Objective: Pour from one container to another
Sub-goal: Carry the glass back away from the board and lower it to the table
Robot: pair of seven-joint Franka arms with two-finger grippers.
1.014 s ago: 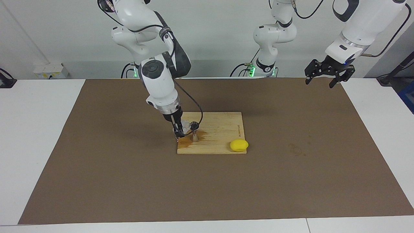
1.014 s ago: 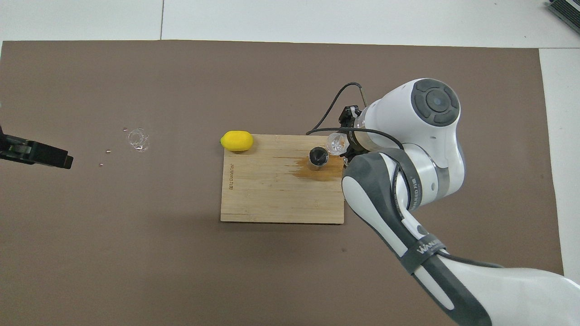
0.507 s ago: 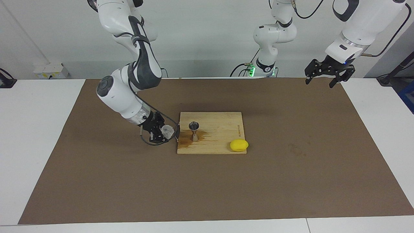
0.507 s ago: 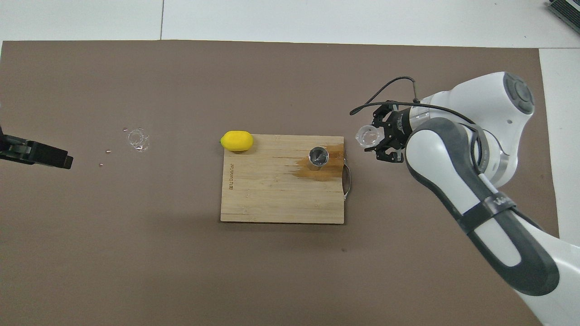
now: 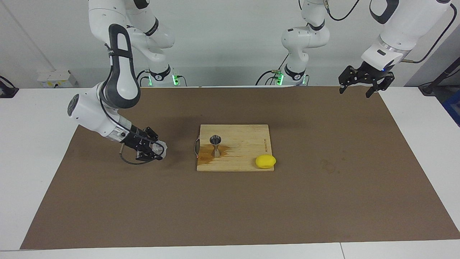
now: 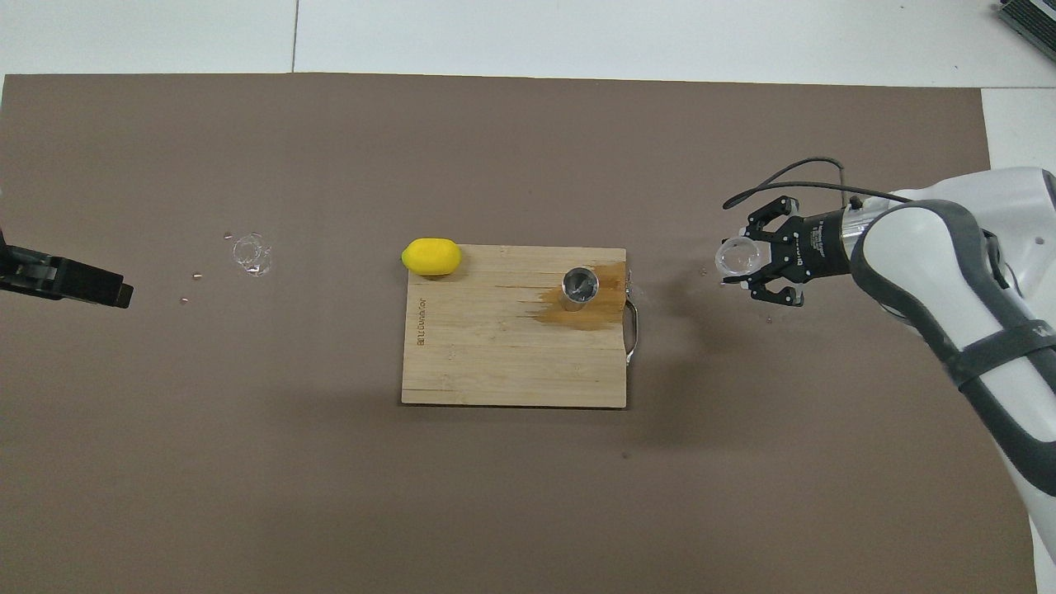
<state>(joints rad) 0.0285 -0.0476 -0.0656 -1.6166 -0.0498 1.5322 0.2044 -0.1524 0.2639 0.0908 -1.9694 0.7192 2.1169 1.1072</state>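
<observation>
The clear glass tumbler (image 5: 160, 148) is gripped in my right gripper (image 5: 155, 149), which holds it low over the brown mat, beside the board toward the right arm's end of the table. It shows in the overhead view too, tumbler (image 6: 732, 256) in gripper (image 6: 749, 261). The steel jigger (image 5: 215, 145) stands upright on the wooden board (image 5: 248, 142), in a brown wet stain (image 5: 205, 155). From overhead the jigger (image 6: 580, 285) looks filled. My left gripper (image 5: 362, 85) waits open, raised over the left arm's end.
A yellow lemon (image 5: 265, 161) lies at the board's corner farther from the robots. The board has a metal handle (image 6: 633, 326) on the edge toward the right arm. A small clear wet mark (image 6: 252, 252) lies on the mat toward the left arm's end.
My right gripper has carried the tumbler from over the jigger, off the board, and lower over the mat toward the right arm's end. The left arm has not moved.
</observation>
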